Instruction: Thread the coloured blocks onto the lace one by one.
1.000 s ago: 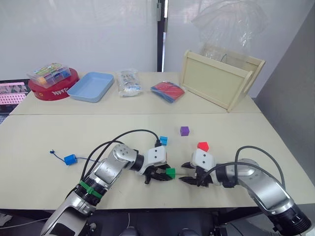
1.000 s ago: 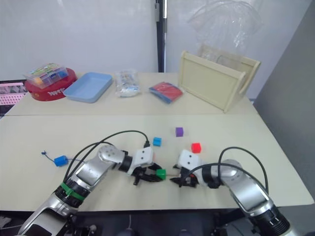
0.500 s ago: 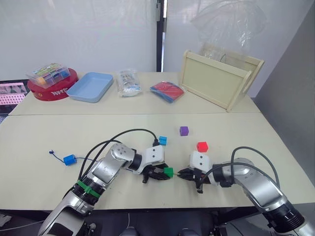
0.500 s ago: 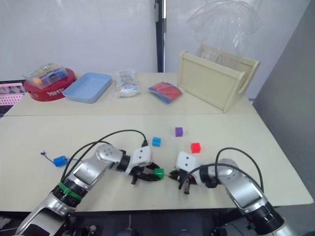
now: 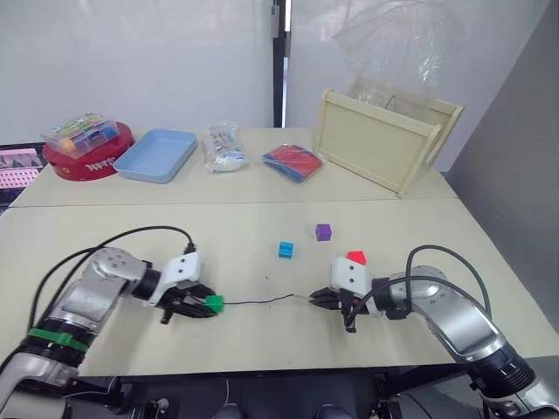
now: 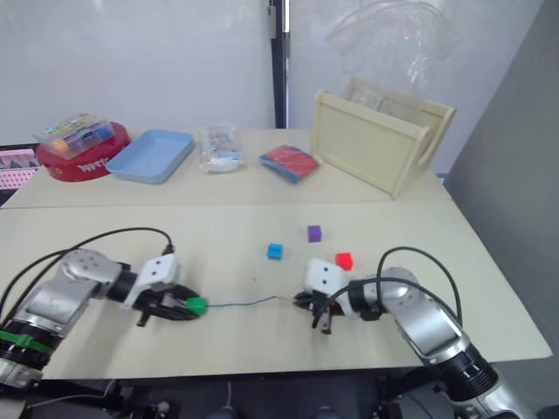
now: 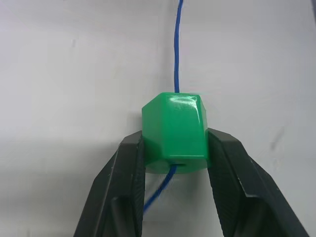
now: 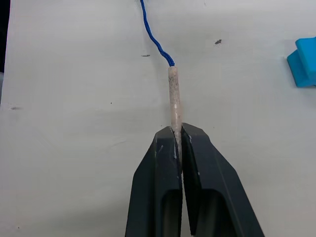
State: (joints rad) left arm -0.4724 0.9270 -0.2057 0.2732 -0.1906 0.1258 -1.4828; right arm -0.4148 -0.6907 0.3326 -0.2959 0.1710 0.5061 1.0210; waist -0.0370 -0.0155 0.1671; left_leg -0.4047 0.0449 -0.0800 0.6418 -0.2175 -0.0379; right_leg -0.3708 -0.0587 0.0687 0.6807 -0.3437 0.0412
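The green block (image 7: 175,132) is a glossy cube with bevelled corners, and the lace (image 5: 258,303), a thin dark-blue cord, runs straight through its hole: it enters on the side facing the wrist camera and leaves from the far face. The lace ends in a pale, stiff, slightly speckled tip (image 8: 174,94).

On the tabletop (image 5: 131,236), the cyan block (image 5: 286,250) lies near the middle, the purple block (image 5: 323,231) just beyond it to the right, and the red block (image 5: 355,257) sits directly behind the right arm's white wrist housing, partly hidden by it. Along the far edge stand a red round tin (image 5: 87,160) with a clear box (image 5: 83,133) of mixed pieces on top, a light-blue tray (image 5: 161,154), a clear packet (image 5: 224,145), a flat red-and-blue pack (image 5: 293,162) and a pale wooden crate (image 5: 386,140) with a clear plastic bag above it. Black cables loop over both forearms.

The left tool (image 5: 206,305) is at the near left, its two fingers closed against opposite sides of the green block. The right tool (image 5: 316,298) is at the near right, fingers pressed together on the free end of the pale tip. Between the two tools the lace stretches across the tabletop in a shallow curve.
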